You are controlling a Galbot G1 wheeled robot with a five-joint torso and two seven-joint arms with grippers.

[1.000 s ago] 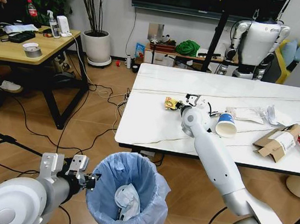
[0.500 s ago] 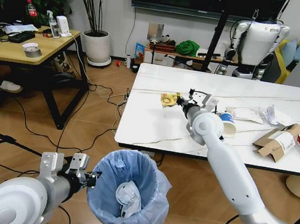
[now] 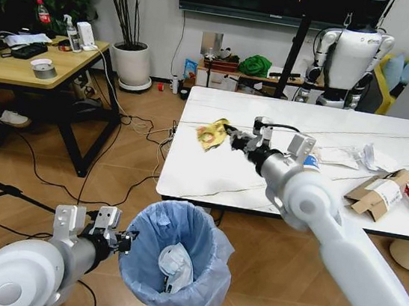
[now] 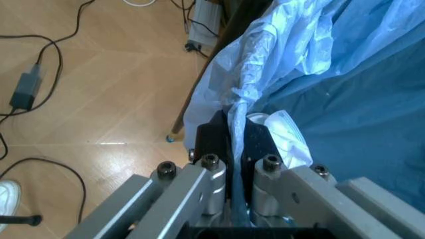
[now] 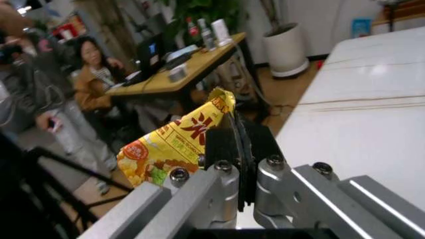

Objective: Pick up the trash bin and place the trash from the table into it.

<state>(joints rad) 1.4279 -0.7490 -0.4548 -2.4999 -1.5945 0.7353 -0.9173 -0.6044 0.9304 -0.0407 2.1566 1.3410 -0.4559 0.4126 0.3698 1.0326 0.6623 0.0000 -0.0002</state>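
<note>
Your right tool [image 3: 228, 136] pinched a crinkled yellow wrapper [image 3: 212, 133] above the marble-look bench [image 3: 210, 169]; your left tool [image 3: 126, 241] gripped the blue-bagged round bin [image 3: 174, 270] by its rim.

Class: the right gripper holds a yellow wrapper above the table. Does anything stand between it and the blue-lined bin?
Nothing visible does. The yellow printed wrapper hangs from the right gripper, and open air separates it from the blue-bag-lined round bin, whose rim the left gripper holds.

Yellow wrapper [image 3: 212, 134] aloft; blue-lined trash bin [image 3: 174, 268] below.
</note>
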